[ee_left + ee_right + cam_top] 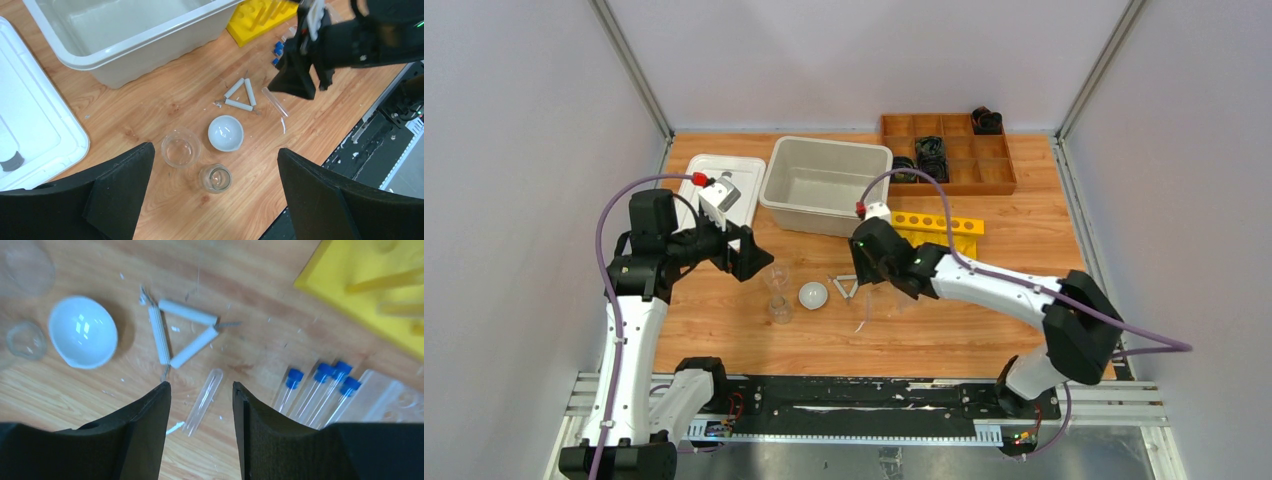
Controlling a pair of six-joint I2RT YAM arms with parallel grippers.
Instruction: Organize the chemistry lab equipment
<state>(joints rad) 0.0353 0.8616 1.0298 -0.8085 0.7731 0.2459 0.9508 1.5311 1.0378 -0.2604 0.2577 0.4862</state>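
One uncapped tube (pixel 202 401) is aimed lengthwise at the white triangle frame (pixel 182 337), below the right gripper (pixel 200 386), whose jaws are spread. Four blue-capped tubes (pixel 320 390) are laid parallel beyond it. Opposite, one dish (pixel 82 332) and two beakers (pixel 180 149) are overlooked by the left gripper (pixel 215 155), also spread.

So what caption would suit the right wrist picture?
Open right gripper poised above a lone clear tube, between the white triangle frame and blue-capped tubes.

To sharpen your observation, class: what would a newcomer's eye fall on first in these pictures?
The bright yellow plastic rack with round holes stands out, just beyond the right arm's black hand. That hand hangs open above a short clear uncapped tube, between a white round dish with a white triangle frame and four blue-capped clear tubes.
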